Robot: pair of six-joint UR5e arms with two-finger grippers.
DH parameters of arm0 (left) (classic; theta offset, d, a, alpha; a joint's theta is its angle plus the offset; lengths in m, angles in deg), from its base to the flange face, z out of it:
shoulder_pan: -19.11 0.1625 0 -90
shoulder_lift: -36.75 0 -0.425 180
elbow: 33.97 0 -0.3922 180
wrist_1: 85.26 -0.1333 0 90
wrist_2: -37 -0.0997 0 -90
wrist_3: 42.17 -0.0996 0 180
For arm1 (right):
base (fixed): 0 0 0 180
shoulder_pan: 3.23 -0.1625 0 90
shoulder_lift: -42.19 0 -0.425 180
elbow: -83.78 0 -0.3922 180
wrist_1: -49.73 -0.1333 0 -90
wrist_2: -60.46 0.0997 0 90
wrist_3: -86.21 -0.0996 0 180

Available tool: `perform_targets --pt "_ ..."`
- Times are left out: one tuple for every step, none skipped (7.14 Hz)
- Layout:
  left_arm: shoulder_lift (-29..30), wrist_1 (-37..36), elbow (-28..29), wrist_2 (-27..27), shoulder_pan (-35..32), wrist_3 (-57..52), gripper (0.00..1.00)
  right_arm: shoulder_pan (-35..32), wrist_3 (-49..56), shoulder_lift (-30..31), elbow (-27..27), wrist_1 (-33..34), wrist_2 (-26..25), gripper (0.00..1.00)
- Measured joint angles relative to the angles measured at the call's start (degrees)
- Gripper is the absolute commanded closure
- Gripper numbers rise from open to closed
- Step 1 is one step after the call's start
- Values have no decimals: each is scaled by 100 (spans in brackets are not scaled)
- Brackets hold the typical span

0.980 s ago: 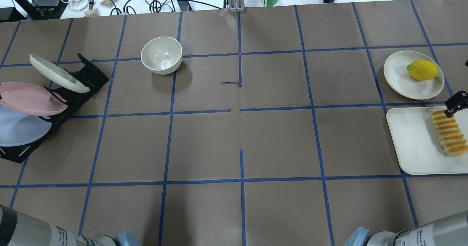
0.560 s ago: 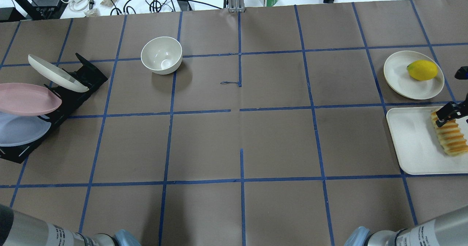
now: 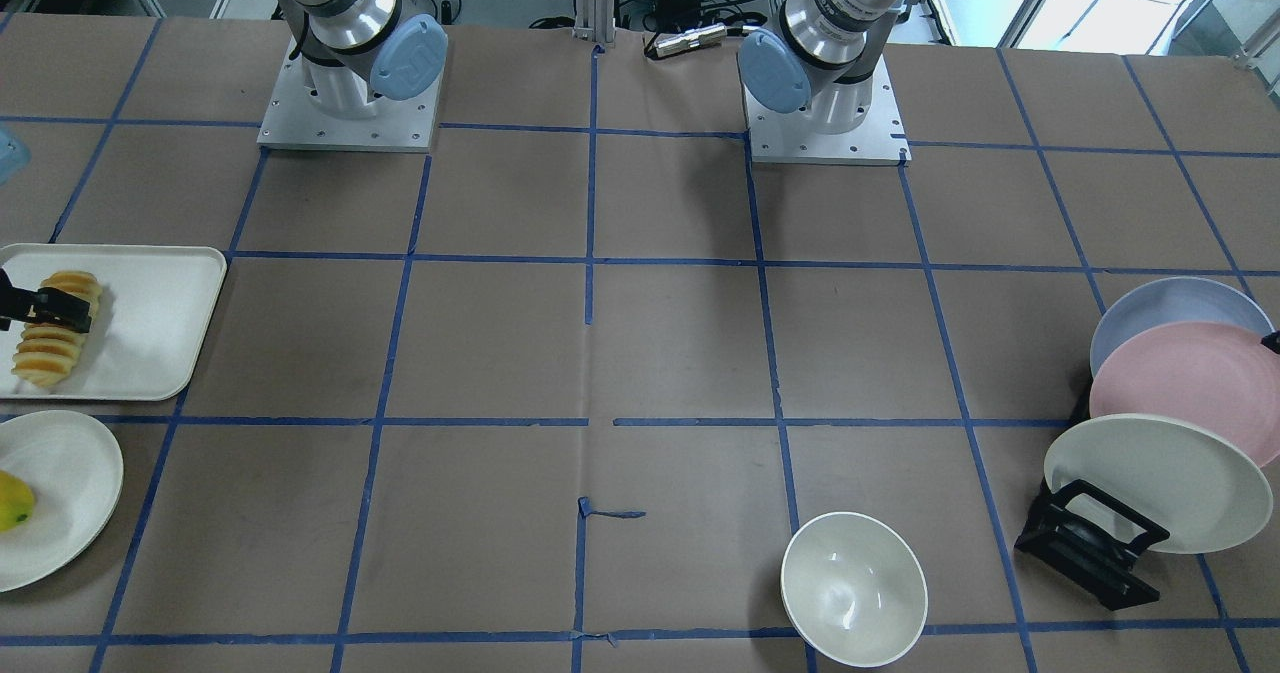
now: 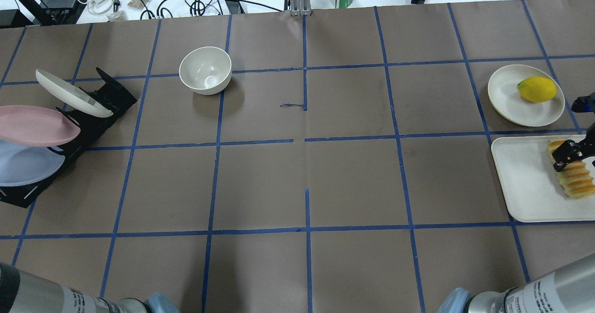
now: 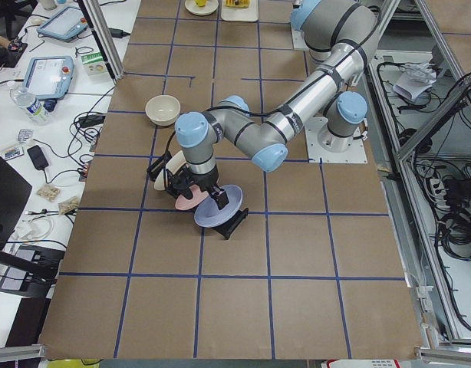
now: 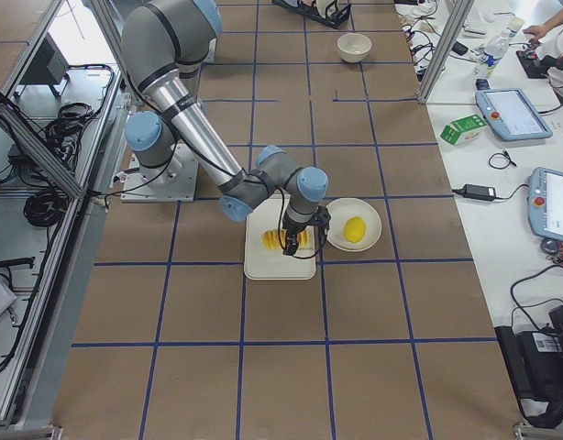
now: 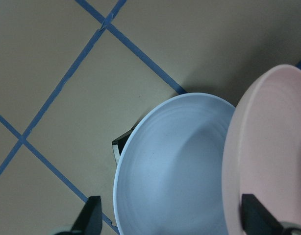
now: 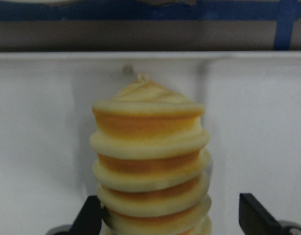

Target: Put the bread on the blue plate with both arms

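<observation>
The bread [image 4: 575, 179] lies on a white tray [image 4: 520, 183] at the far right. In the right wrist view my right gripper [image 8: 167, 218] is open, with one finger on each side of the bread [image 8: 150, 147]. One of its fingers [image 4: 568, 155] shows across the loaf in the overhead view. The blue plate [image 4: 23, 164] leans in a black rack [image 4: 109, 96] at the far left, nearest my side. My left gripper [image 7: 170, 218] is open, its fingers on either side of the blue plate [image 7: 175, 166]. It is out of the overhead view.
A pink plate [image 4: 32, 124] and a cream plate [image 4: 69, 92] lean in the same rack behind the blue one. A white bowl [image 4: 205, 70] stands at the back left of centre. A cream plate [image 4: 506, 94] with a yellow fruit [image 4: 537, 89] sits beyond the tray.
My right gripper has moved along the loaf from its far end towards its middle. The pink plate has shifted slightly in the rack.
</observation>
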Motion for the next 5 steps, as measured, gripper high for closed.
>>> perform_targets --pt "-70 8 9 -4 -36 11 0 -1 -9 -8 15 7 3 45" --pt "-168 32 20 -12 -61 4 0 -1 -14 -9 20 7 18 82" --pt "-251 63 7 -17 -45 -33 0 -1 -16 1 23 -12 30 100" --pt "-271 88 -35 -10 9 -64 0 -2 -16 27 23 -55 28 100" --pt "-249 102 -82 4 115 -73 0 -4 -16 73 22 -89 21 100"
